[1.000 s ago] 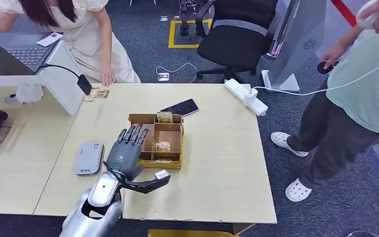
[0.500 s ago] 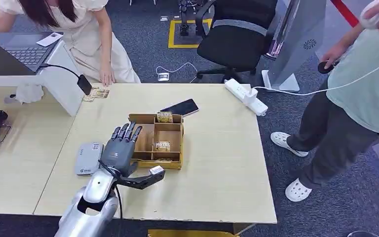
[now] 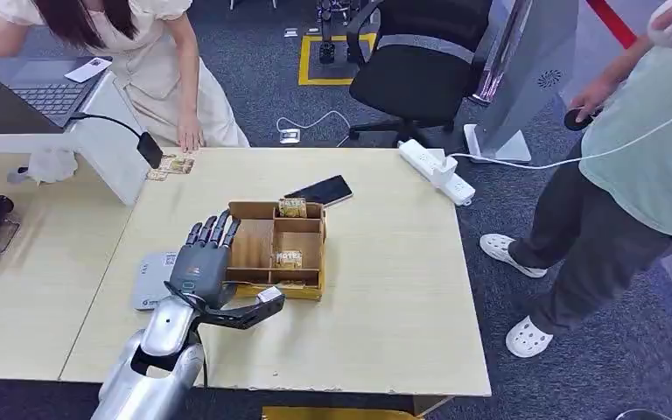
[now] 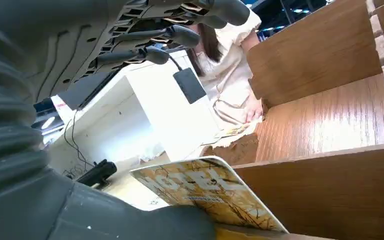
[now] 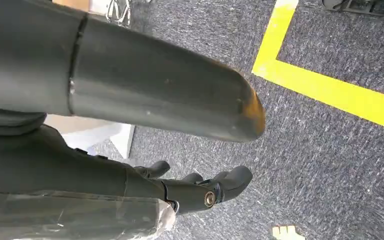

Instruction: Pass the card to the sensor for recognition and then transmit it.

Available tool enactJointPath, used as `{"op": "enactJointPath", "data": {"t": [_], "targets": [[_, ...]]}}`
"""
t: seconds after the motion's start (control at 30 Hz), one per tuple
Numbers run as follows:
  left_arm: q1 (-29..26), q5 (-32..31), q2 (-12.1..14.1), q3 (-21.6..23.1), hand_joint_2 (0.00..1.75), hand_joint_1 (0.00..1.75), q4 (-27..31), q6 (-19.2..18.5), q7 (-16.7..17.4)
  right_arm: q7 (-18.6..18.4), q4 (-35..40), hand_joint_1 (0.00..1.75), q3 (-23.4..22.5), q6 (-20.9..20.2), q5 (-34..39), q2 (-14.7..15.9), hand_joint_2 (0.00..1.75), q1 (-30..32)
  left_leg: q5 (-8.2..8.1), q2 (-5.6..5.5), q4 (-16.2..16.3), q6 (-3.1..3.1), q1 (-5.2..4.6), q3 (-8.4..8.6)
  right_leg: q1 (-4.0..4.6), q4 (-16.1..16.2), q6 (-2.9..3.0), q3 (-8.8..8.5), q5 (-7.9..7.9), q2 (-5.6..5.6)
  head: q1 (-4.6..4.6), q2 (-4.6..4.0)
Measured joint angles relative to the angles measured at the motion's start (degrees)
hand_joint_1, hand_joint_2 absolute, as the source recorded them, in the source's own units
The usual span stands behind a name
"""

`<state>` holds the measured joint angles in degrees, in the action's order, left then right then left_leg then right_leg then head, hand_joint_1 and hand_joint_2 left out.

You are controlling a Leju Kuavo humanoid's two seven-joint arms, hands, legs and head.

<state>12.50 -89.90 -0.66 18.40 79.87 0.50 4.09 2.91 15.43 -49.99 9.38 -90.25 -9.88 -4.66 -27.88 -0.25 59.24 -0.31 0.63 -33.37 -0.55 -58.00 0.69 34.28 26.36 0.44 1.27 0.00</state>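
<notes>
The left hand [image 3: 199, 269] is seen over the light wooden table [image 3: 385, 297], its fingers stretched forward and apart mostly just left of the brown divided box [image 3: 277, 248], its thumb reaching out to the right along the box's near edge. In the left wrist view a yellow printed card [image 4: 207, 191] is seen lying against the thumb just outside the box wall; whether it is actually pinched cannot be told. Two more cards are seen in the box, one in the far middle compartment [image 3: 292, 207] and one in the centre [image 3: 288, 259]. A grey card sensor [image 3: 151, 282] lies flat on the table just left of the hand, partly covered by it, towards the table's near left edge. A black phone [image 3: 319, 190] rests just behind the box. The right hand [image 5: 200, 187] is seen hanging over grey carpet with its fingers loosely curled around nothing. A white power strip [image 3: 436, 169] lies at the table's far right corner.
</notes>
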Motion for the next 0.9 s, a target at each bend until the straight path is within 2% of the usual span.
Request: {"op": "enactJointPath", "data": {"t": [0.57, 0.9], "targets": [[0.0, 0.0, 0.0, 0.0, 1.75, 0.00, 0.0, 0.0, -0.8, 0.0, 0.2, 0.00, 0.0, 0.0, 0.0, 0.0, 0.00, 0.0, 0.00, 0.00, 0.0, 0.00, 0.00, 0.00, 0.00, 0.0, 0.00, 0.00, 0.00, 0.00, 0.00, -0.02], [-0.6, 1.8, -0.1, 0.0, 1.75, 0.00, 0.0, -0.1, -6.1, 0.2, 0.2, 0.00, 0.0, 0.0, 0.0, 0.0, 0.00, 0.0, 0.00, 0.00, 0.0, 0.00, 0.00, 0.00, 0.00, 0.0, 0.00, 0.00, 0.00, 0.00, 0.00, 0.00]]}}
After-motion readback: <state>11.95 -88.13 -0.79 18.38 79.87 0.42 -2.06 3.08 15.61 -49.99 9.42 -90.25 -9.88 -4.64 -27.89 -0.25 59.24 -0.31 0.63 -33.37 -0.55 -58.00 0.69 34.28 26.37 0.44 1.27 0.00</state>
